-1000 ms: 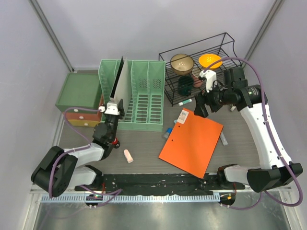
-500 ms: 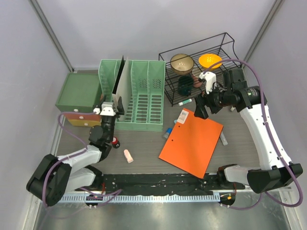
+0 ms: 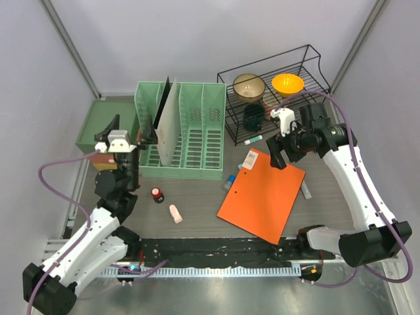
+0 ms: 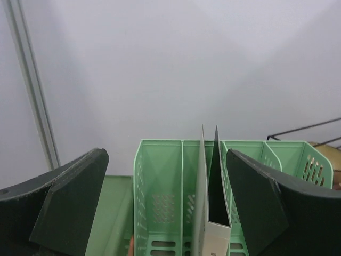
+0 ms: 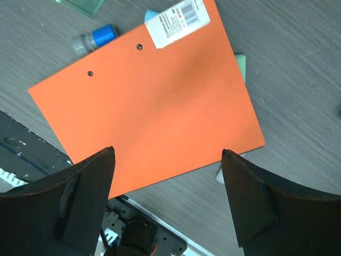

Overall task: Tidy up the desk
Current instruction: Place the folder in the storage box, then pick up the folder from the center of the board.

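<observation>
On the dark wood-grain desk an orange folder lies flat right of centre. My right gripper hovers open over its far edge; in the right wrist view the right gripper has the orange folder below its spread fingers and grips nothing. A grey-white folder stands in the green file rack. My left gripper is raised to the rack's left, open and empty. In the left wrist view the left gripper faces the rack and the standing folder.
A black wire shelf at the back right holds a tan bowl and an orange bowl. A green box stands at the back left. A small red-black item, a pink eraser and a blue-capped tube lie loose.
My left gripper opened, let go of the grey-white folder in the rack and drew back up and to the left. The right gripper shifted slightly toward the orange folder.
</observation>
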`<state>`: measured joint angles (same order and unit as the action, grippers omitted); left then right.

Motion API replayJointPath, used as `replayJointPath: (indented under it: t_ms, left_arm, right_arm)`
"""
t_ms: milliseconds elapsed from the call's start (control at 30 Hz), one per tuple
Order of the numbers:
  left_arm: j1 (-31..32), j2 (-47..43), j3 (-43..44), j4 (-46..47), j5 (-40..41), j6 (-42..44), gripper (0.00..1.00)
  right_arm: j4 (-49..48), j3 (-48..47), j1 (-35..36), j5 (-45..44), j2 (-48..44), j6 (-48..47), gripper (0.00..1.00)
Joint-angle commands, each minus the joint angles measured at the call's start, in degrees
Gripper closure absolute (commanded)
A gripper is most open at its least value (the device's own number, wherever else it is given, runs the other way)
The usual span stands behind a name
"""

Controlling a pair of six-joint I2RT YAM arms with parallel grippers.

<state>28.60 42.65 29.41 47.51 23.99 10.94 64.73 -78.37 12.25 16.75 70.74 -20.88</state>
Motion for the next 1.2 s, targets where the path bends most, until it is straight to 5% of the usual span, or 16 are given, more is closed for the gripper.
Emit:
replayJointPath:
  t_ms: [0, 300, 433, 700, 1167]
  left_arm:
    - [-0.12, -1.78, 5.91, -22.69, -3.49, 0.22, 0.0]
    - [-0.12, -5.21, 19.63, -62.21, -34.07, 2.24, 0.0]
    - [-0.12, -7.05, 21.22, -71.56, -44.45, 5.32, 0.0]
    - [-0.04, -7.76, 20.08, -79.93, -57.37, 10.68, 0.0]
    - [-0.12, -5.65, 19.46, -82.05, -58.27, 13.84, 0.0]
  right_arm:
    - [-2.85, 2.33, 0.05, -4.71, -0.43, -0.21, 0.15]
    - [-4.43, 6.12, -0.56, -8.58, 4.04, -3.19, 0.15]
    - [-5.05, 5.25, -2.93, -7.97, 7.38, -5.91, 0.15]
    - [-1.64, -1.16, -12.41, -2.34, 17.49, -17.43, 0.17]
    - [7.08, -10.58, -18.05, 3.99, 34.55, -29.47, 0.22]
